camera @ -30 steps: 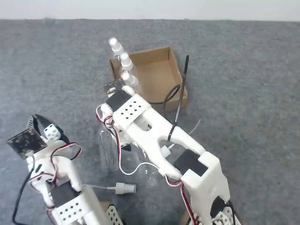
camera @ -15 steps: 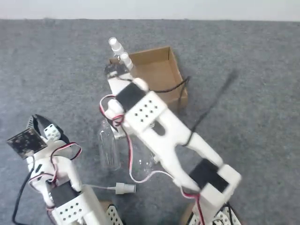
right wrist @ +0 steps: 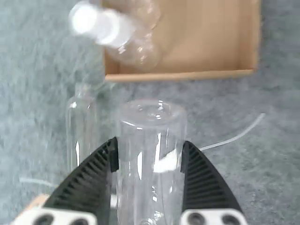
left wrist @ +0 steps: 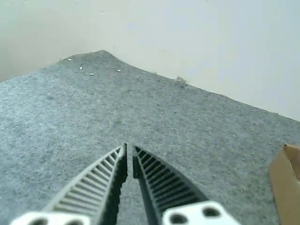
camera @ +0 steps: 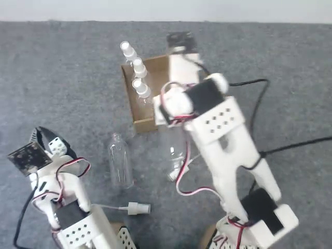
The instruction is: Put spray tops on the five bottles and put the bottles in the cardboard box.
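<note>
Pincer news first, from the right wrist view. My right pincer (right wrist: 149,146) is shut on a clear bottle (right wrist: 150,117). One finger sits flat on each side of it, and the bottle fills the gap between them. Past the held bottle I see the cardboard box (right wrist: 187,75), open on top. A second bottle (right wrist: 79,126) lies on the grey carpet (right wrist: 37,70), just beside the held one and outside the box. One capped bottle (right wrist: 108,26) is at the box, but it is too blurry to say more.

Now the left wrist view. My left pincer (left wrist: 130,149) is almost fully closed, with just a thin slit between its fingers. It holds nothing. Carpet is under it, and a corner of the box peeks in at the edge, well apart from the fingers.

Last, the high view. My right arm (camera: 223,135) stretches over the box. The held bottle shows under it, just outside the box. Three capped bottles (camera: 139,67) stand in a row along one box wall. The second bottle lies on the carpet between the two arms. A loose spray top (camera: 138,208) lies near my left arm.
</note>
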Motion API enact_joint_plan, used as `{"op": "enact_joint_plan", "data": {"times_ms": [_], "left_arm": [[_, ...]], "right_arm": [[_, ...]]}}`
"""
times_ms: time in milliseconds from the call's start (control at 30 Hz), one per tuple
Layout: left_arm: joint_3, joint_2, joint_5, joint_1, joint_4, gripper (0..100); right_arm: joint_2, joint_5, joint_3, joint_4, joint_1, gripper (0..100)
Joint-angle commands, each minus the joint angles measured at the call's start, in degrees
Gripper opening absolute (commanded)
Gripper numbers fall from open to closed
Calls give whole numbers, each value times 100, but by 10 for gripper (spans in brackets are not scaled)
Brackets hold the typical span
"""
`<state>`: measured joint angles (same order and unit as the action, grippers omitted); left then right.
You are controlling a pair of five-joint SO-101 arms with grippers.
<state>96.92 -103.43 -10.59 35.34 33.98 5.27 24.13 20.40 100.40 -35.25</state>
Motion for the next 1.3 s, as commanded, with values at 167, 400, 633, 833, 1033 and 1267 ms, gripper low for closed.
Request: {"op": "enact_joint_plan", "data": {"times_ms": [167, 400, 633, 833, 1033, 1267], "left_arm": [[-40, -79, 53, 26, -193, 13], [-40, -79, 53, 26, -193, 13], [-40, -79, 53, 26, -185, 13], [-40, -70, 53, 26, -185, 13], [-40, -70, 53, 35, -185, 13], [-40, -70, 53, 35, -185, 13]], "right_arm": [[488, -35, 26, 207, 1596, 47], [479, 1213, 18, 207, 3037, 48], [488, 2057, -123, 198, 3767, 50], [488, 2523, -976, -119, 4145, 52], [505, 3174, -2198, -1253, 4426, 49], [497, 3798, -3341, -2360, 4655, 52]]}}
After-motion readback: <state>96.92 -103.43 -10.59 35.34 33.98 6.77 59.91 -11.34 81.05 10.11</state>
